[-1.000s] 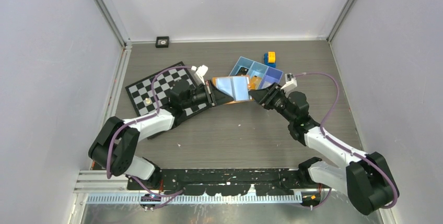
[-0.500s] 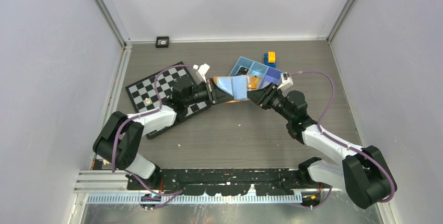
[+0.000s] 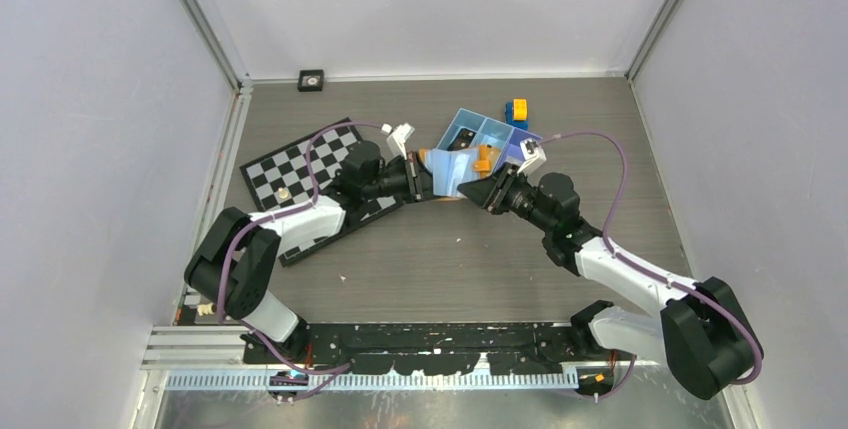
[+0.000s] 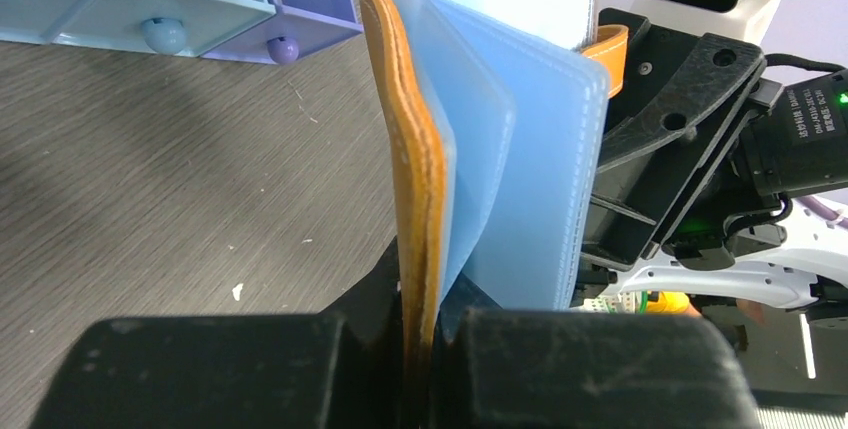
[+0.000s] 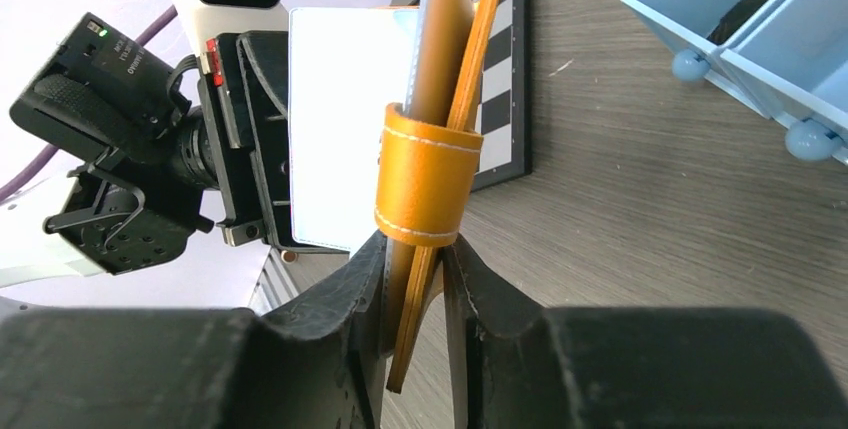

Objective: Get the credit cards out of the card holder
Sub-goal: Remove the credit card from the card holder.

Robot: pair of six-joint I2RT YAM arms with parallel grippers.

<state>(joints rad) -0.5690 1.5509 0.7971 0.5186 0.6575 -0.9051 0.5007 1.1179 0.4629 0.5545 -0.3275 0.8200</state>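
**A:** What do the claws have?

**B:** Only the left one pinches the holder [image 3: 450, 171]. The left claw [image 4: 430, 321] is pressed together on the bottom edge of one orange cover. The right claw [image 5: 415, 274] stands open around the other cover, just below the tab [image 5: 425, 184].

**A:** And where is it?

**B:** Up off the bench [image 3: 450, 259], standing on edge just on the near side of the tray [image 4: 150, 4]. It is spread like a book between the two claws, with the sleeves [image 4: 540, 179] fanned out in the middle.

**A:** How will it handle?

**B:** Light and floppy, I judge. The covers look soft enough to bend, and the sleeves look thin, limp and slick. They would slide or crease if grabbed, so the stitched cover edges are the better hold.

**A:** Any cards showing?

**B:** I cannot tell. Something tan sits between the covers in the right wrist view, but it may only be a sleeve. A card would be stiff and smooth, best taken by an exposed edge and drawn straight out along its sleeve.

**A:** What lies farther off?

**B:** A chessboard [image 3: 300, 164] is left of the tray, and a yellow-and-blue block [image 3: 516, 111] is just behind it.
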